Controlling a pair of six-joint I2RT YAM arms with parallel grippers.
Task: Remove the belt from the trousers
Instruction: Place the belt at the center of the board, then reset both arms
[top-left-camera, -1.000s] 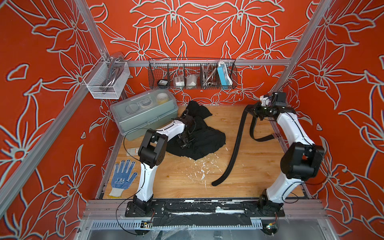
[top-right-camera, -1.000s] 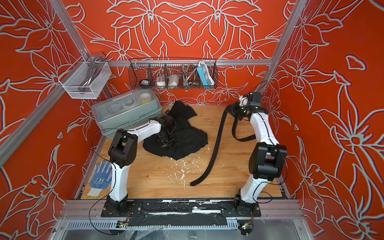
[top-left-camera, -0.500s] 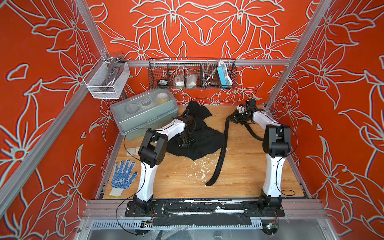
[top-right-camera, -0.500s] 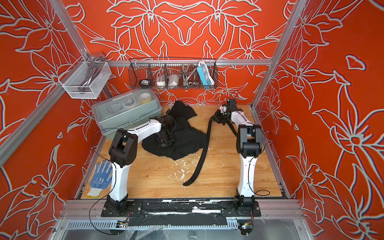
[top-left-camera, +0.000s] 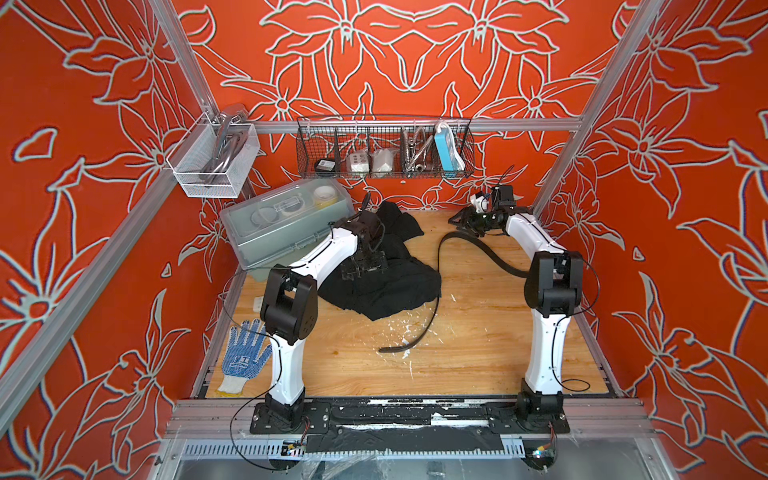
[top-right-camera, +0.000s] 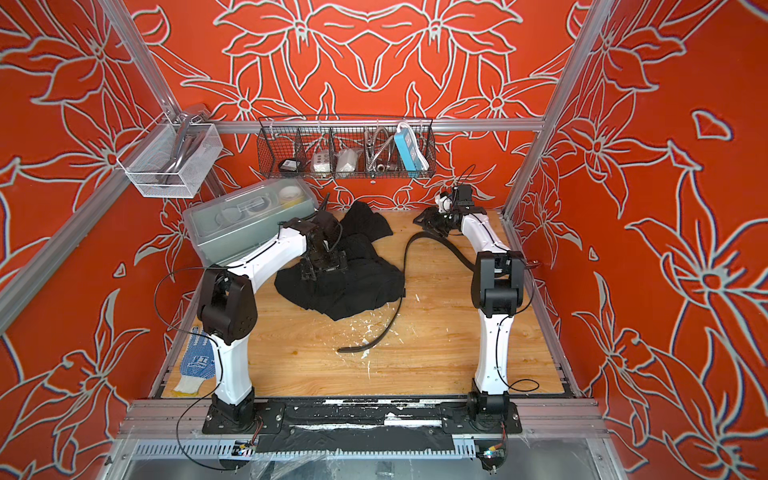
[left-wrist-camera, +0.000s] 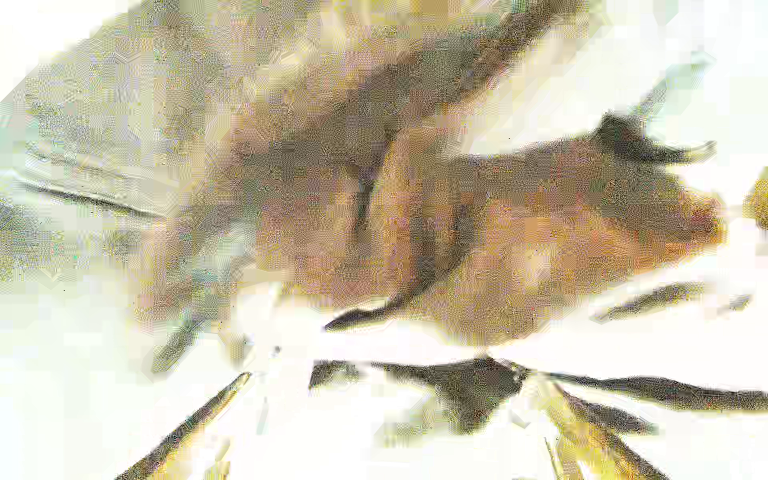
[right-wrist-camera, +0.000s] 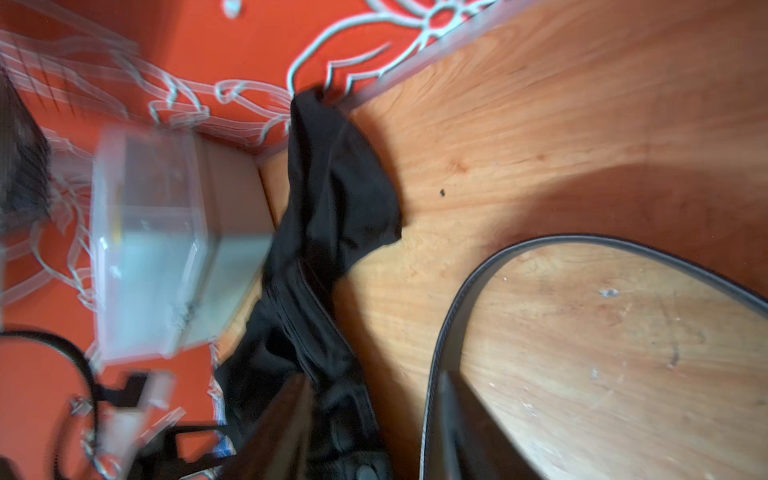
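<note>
The black trousers (top-left-camera: 386, 286) lie crumpled at the back middle of the wooden table (top-left-camera: 457, 365), seen in both top views (top-right-camera: 349, 286). The belt (top-left-camera: 399, 347) lies loose on the wood, curving from my right gripper past the trousers' edge to a free tail at the front. My right gripper (top-left-camera: 465, 222) is low at the back right with its jaws apart. In the right wrist view the belt (right-wrist-camera: 561, 240) runs along the inside of one finger (right-wrist-camera: 461, 419), not pinched. My left gripper (top-left-camera: 365, 266) rests on the trousers, fingers spread. The left wrist view is washed out. I cannot make out the buckle.
A clear plastic box (top-left-camera: 286, 224) stands at the back left, touching the trousers. A black wire basket (top-left-camera: 382, 153) and a white mesh basket (top-left-camera: 212, 166) hang on the walls. A blue-dotted glove (top-left-camera: 245, 357) lies front left. White flecks litter the wood.
My right arm swung from high on the right down to the back of the table, and the belt that hung from it now lies on the wood. Both grippers have opened.
</note>
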